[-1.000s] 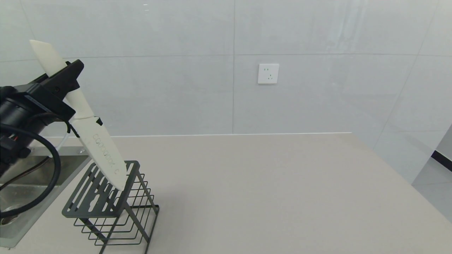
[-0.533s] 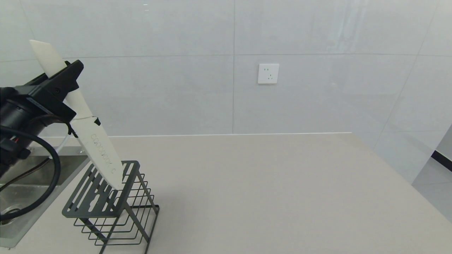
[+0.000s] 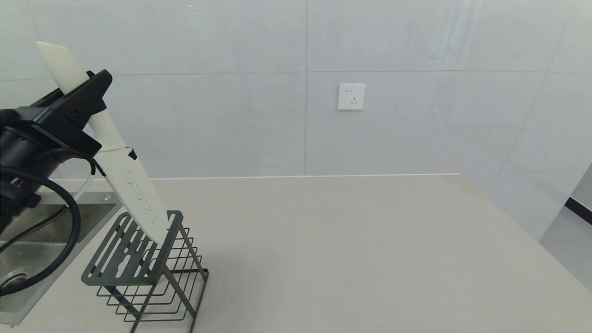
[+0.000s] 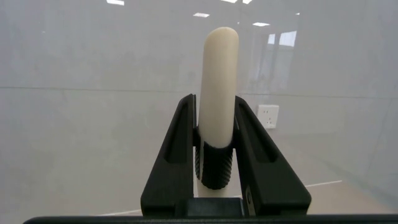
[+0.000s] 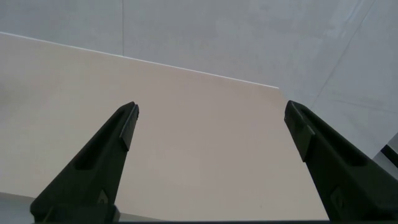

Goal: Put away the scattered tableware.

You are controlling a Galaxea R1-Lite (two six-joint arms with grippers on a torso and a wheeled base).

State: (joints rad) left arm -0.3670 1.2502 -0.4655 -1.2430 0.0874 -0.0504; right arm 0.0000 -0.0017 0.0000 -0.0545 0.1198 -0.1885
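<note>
White knife (image 3: 134, 199) slants, tip down at rack (image 3: 115, 261).

The big beige table (image 3: 370, 254) had a black wire rack (image 3: 138, 273) standing on it, beside the sink (image 3: 27, 252).

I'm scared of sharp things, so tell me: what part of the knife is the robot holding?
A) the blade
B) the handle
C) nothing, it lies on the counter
B: the left tool is shut on the pale handle of the knife, whose blade points down at the rack.
</note>
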